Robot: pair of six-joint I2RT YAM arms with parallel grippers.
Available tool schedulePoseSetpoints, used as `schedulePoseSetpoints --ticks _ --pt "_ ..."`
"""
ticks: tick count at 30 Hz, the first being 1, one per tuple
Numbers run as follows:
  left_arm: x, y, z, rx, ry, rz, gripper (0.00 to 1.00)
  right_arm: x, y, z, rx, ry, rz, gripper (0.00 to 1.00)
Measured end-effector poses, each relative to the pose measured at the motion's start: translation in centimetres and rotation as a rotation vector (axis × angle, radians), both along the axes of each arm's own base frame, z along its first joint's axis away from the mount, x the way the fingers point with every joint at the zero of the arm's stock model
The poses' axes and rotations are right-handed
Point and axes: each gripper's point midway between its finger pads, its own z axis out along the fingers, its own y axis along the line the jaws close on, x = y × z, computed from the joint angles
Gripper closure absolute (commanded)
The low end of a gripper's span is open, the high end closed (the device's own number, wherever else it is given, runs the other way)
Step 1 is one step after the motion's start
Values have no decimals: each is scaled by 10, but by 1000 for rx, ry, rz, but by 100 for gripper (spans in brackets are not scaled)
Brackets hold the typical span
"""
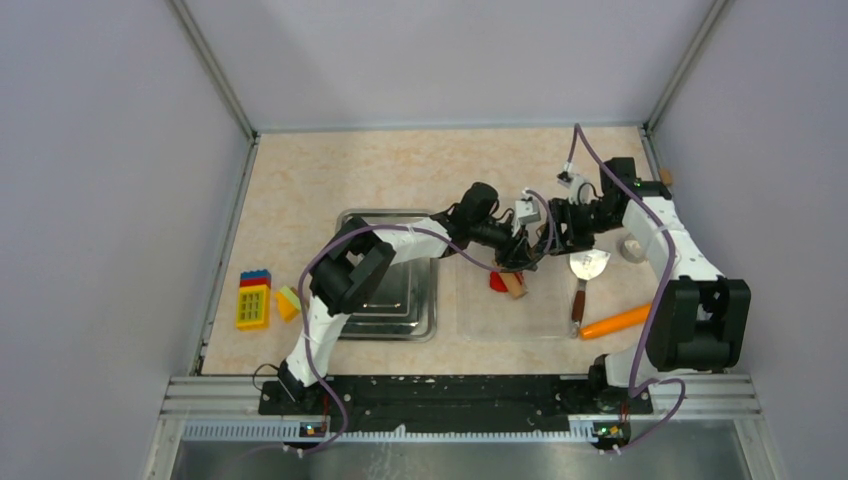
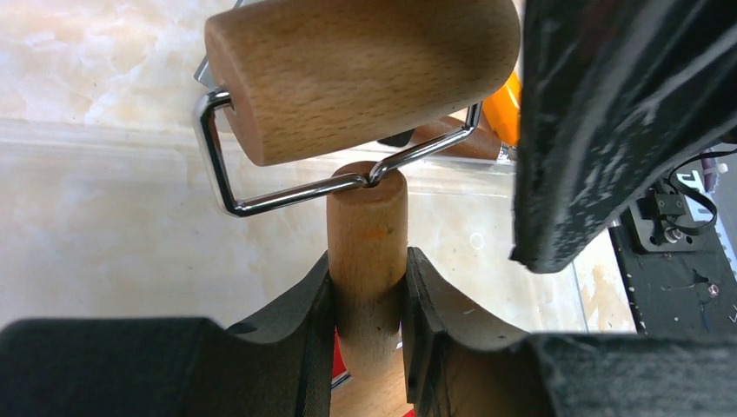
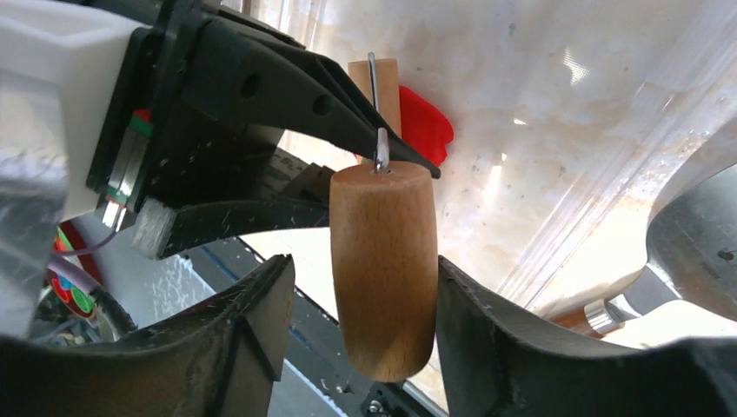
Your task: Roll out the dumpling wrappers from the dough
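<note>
A wooden roller (image 1: 514,286) rests with its drum on the red dough (image 1: 497,282), which lies on a clear mat (image 1: 510,325). My left gripper (image 2: 368,295) is shut on the roller's handle (image 2: 367,234), above the drum (image 2: 365,78). My right gripper (image 3: 365,304) straddles the roller's other drum, at the raised end (image 3: 382,261). It is open: there is a gap at one finger, and the other finger is close to the wood. Part of the dough (image 3: 424,126) shows behind the drum. No dumpling wrappers are in view.
A steel tray (image 1: 352,216) sits left of the mat. A scraper with a wooden handle (image 1: 586,268), an orange carrot (image 1: 615,321) and a small round ring (image 1: 632,248) lie to the right. Toy blocks (image 1: 253,300) sit at the far left.
</note>
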Motion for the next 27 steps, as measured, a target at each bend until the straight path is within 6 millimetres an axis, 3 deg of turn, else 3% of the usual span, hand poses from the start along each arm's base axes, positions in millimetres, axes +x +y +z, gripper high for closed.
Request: schedulePoseSetpoints --ticks 11,14,16,18,22,27 --pt "-3 2 -6 12 -24 -19 100 4 3 -1 20 -13 -6 46" --pt "-5 1 -6 12 -27 -26 100 1 3 -9 23 -6 -11 57" --pt "-5 1 -6 11 -30 -29 100 0 4 -13 28 -2 -14 70" --pt "-7 2 -6 10 -32 -37 100 -1 5 -16 33 -3 -16 73" --pt "-9 2 -5 11 -36 -49 100 1 5 -15 36 -18 -22 47" --pt "-14 4 -4 15 -44 -73 100 6 5 -6 38 -60 -41 44"
